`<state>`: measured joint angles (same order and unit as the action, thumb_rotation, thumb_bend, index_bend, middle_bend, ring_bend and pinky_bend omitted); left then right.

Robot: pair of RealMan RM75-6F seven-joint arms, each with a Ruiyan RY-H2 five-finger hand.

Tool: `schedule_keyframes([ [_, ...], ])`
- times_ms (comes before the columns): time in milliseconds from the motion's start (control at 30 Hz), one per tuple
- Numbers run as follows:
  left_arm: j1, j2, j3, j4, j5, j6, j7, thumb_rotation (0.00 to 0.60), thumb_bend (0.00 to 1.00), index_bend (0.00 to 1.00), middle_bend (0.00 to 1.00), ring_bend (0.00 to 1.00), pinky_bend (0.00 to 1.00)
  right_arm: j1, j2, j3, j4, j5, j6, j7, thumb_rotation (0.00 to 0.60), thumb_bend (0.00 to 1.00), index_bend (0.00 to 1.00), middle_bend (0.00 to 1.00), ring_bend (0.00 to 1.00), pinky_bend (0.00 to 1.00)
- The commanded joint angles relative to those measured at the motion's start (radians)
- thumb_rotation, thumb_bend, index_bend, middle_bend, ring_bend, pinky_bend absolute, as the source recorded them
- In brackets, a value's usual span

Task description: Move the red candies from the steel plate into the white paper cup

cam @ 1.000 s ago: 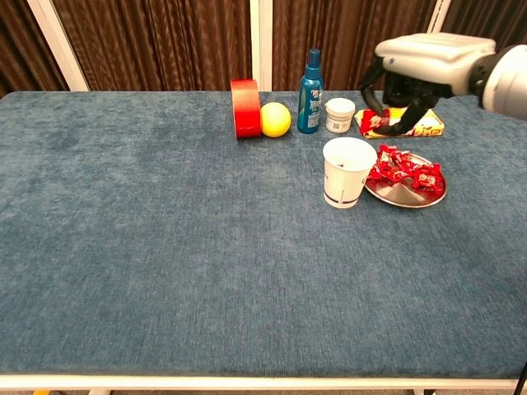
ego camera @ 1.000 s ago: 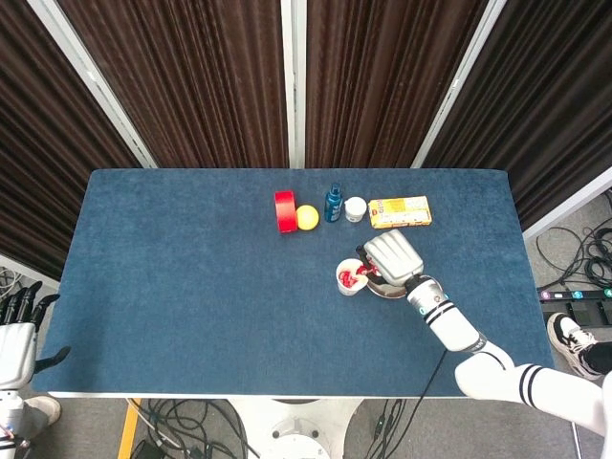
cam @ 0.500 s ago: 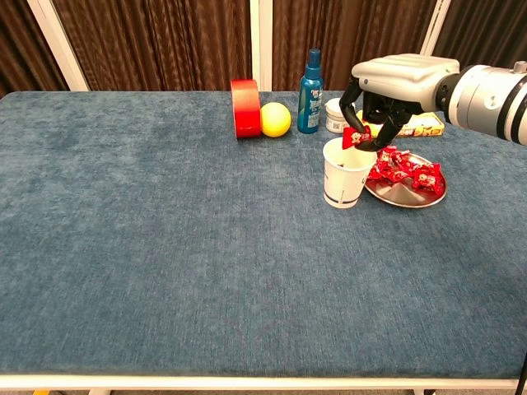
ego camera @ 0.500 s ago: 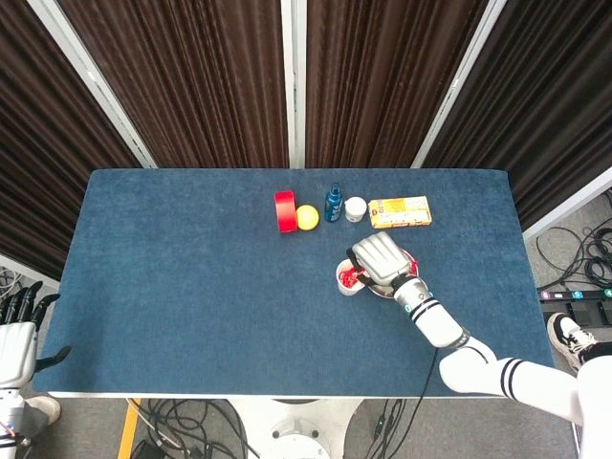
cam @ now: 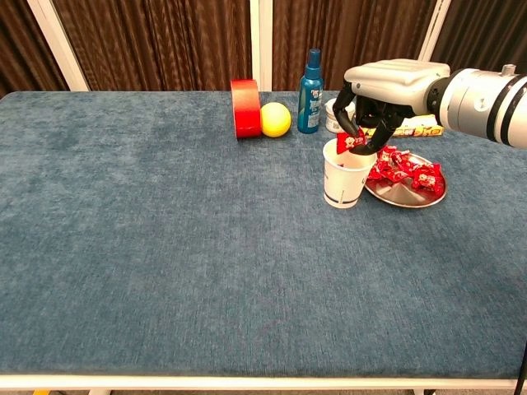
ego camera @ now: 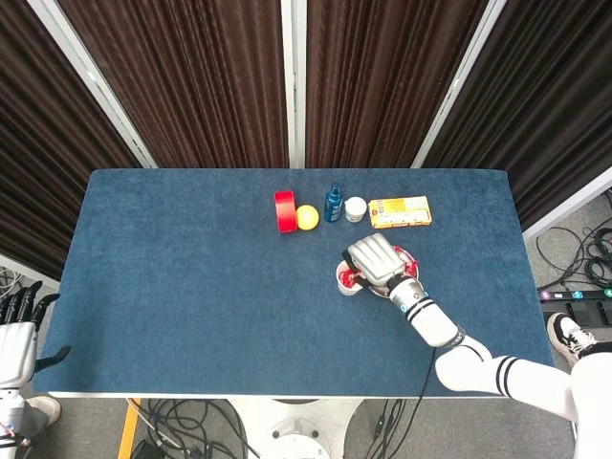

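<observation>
Over the cup: right hand (cam: 380, 92) hung palm-down at the right of the chest view, directly above the white paper cup (cam: 347, 173).
Fingers: curled downward, pinching one red candy (cam: 355, 142) just above the cup's open mouth. Not let go yet.
Left hand: parked way down at the lower left edge of the head view (ego camera: 17, 335), off the table. Its fingers were spread open.
Cup: upright on the blue table (cam: 165, 247), right of centre in the chest view, touching or nearly touching the steel plate (cam: 425, 197) on its right.
Plate: the rest of the red candies (cam: 403, 169) lay heaped on it, looked like several wrappers, couldn't count them.
Inside the cup: from overhead something red showed at the mouth, but the hand covered most of it, so no idea if that was the pinched candy or ones already dropped in.
Progress: my read is early to middle. One candy was about to go in, a pile waited on the plate.
What's left: release this one, then go back to the plate for each remaining piece.
Background stuff: red roll (cam: 244, 108), yellow ball (cam: 276, 119), blue spray bottle (cam: 310, 81), small white jar (cam: 338, 114) and a yellow box (ego camera: 400, 211) sat in a row in the upper middle.
</observation>
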<state>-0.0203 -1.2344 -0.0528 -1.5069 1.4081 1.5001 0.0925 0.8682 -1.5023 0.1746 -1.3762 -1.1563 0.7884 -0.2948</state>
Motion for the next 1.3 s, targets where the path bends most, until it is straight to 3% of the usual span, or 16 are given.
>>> schedule_keyframes([
  [33, 0.001, -0.001, 0.000, 0.002, 0.001, 0.003, -0.002, 0.600, 0.00, 0.26, 0.15, 0.09, 0.13, 0.000, 0.005, -0.003, -0.005, 0.006, -0.001, -0.004, 0.600, 0.12, 0.26, 0.98, 0.95, 1.00],
  [433, 0.002, -0.002, -0.002, 0.007, 0.001, 0.004, -0.006, 0.600, 0.00, 0.26, 0.15, 0.09, 0.13, -0.032, 0.060, 0.016, -0.024, 0.021, 0.063, 0.020, 0.600, 0.12, 0.23, 0.98, 0.95, 1.00],
  [567, 0.000, -0.004, -0.001, 0.007, 0.004, 0.002, -0.004, 0.600, 0.00, 0.26, 0.15, 0.09, 0.13, -0.037, 0.068, -0.002, 0.025, 0.077, 0.030, -0.014, 0.600, 0.12, 0.31, 0.98, 0.95, 1.00],
  [667, -0.001, -0.006, 0.001, 0.005, 0.005, 0.000, -0.001, 0.600, 0.00, 0.26, 0.15, 0.09, 0.13, -0.032, 0.033, -0.027, 0.089, 0.109, -0.008, -0.039, 0.600, 0.12, 0.38, 0.98, 0.95, 1.00],
  [833, 0.001, -0.001, 0.000, -0.003, 0.002, 0.002, 0.006, 0.600, 0.00, 0.26, 0.15, 0.09, 0.13, -0.016, -0.061, -0.055, 0.217, 0.111, -0.054, -0.055, 0.600, 0.13, 0.39, 0.98, 0.95, 1.00],
  [967, 0.003, 0.002, 0.002, -0.009, -0.001, 0.002, 0.010, 0.600, 0.00, 0.26, 0.15, 0.09, 0.13, -0.004, -0.112, -0.055, 0.288, 0.109, -0.080, -0.043, 0.600, 0.20, 0.39, 0.98, 0.95, 1.00],
  [1300, 0.005, 0.001, 0.001, -0.007, -0.007, -0.001, 0.010, 0.600, 0.00, 0.26, 0.15, 0.09, 0.13, 0.013, -0.182, -0.049, 0.390, 0.094, -0.116, -0.022, 0.600, 0.21, 0.40, 0.98, 0.95, 1.00],
])
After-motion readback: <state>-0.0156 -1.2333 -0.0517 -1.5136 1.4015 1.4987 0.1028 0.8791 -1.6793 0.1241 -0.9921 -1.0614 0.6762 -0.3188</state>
